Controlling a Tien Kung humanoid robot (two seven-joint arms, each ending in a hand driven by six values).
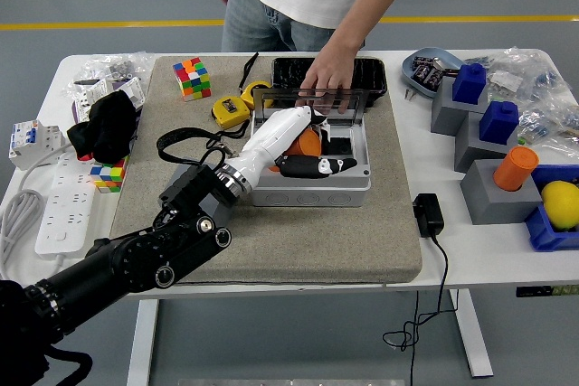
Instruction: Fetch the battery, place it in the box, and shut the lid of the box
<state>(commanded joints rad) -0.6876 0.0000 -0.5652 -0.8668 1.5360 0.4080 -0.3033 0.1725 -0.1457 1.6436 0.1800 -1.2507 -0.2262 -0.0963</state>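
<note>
Orange battery (308, 144) is at the box (312, 189), held in the left hand (303, 153). Best release low, withdraw straight — a person's hand (327, 76) holds the lid (312, 95).

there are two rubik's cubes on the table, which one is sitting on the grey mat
The cube at the mat's far left corner, beside the yellow tape measure. The other cube sits off the mat, on the white table by the power strip.

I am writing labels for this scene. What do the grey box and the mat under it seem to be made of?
The grey box looks like moulded plastic: smooth matt walls with round knock-out marks along the front. The mat looks like felt or coarse fabric: speckled grey-brown, no shine, soft rounded corners.
</note>
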